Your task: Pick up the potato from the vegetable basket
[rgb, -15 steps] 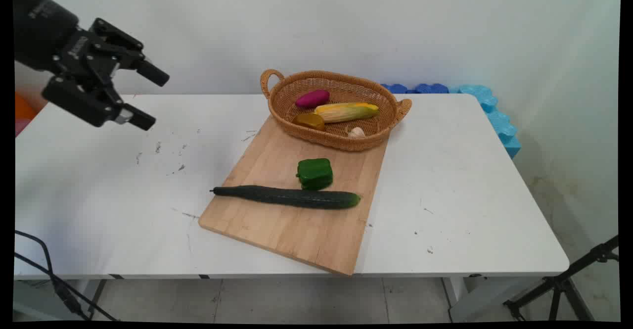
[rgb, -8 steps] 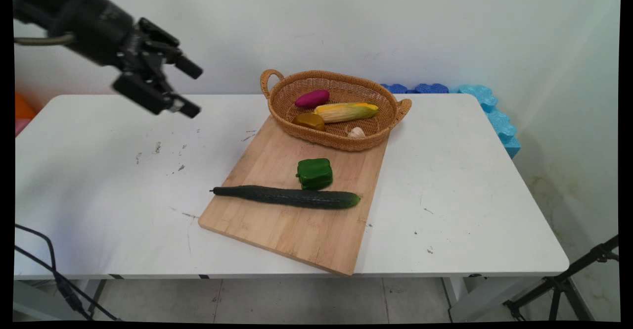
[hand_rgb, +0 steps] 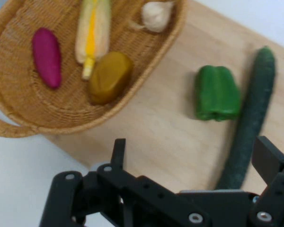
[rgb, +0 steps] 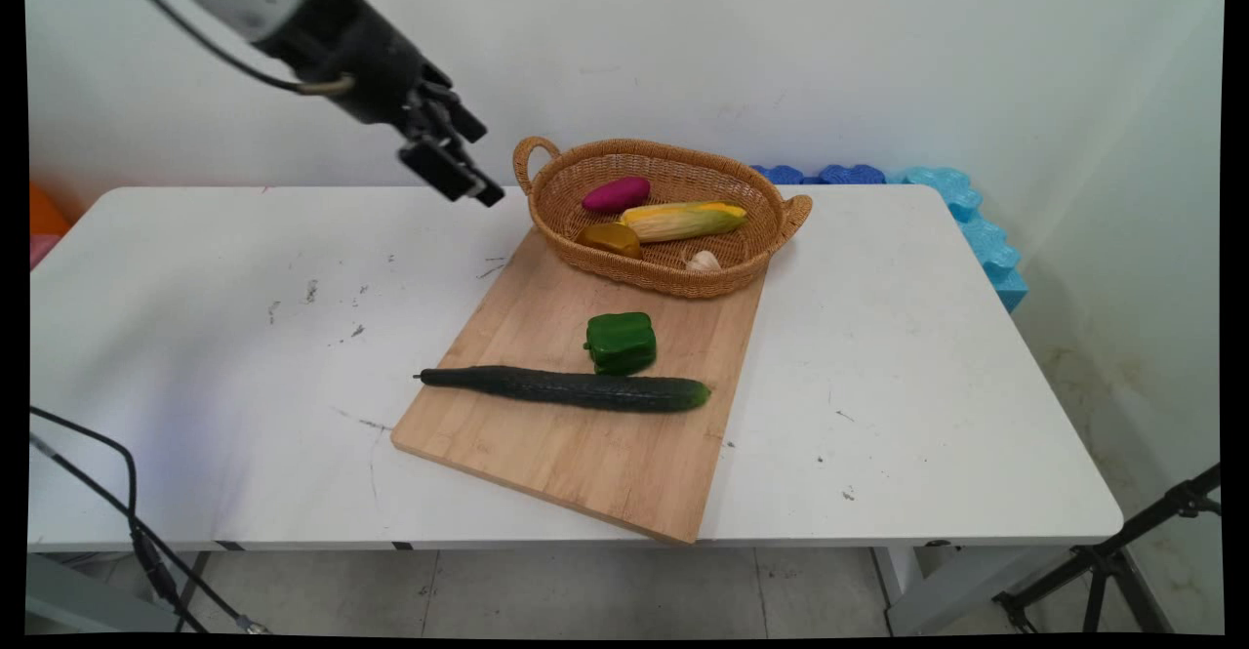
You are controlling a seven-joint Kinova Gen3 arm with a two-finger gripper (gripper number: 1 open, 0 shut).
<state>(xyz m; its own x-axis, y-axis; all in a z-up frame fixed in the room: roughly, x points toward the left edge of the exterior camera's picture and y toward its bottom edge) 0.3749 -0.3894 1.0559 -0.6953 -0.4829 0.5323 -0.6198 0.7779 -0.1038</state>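
The tool (rgb: 466, 163), with fingers spread and nothing held, has been carried from the bench's left to just beside the basket (rgb: 546, 181), above the cutting board (rgb: 585, 454).

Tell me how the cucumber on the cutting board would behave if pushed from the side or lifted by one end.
The cucumber is long and round, lying flat on the smooth wooden board, so a side push would probably roll it. Its skin looks glossy, so it might slip. It looks stiff; lifted by one end, it would likely tilt rather than droop.
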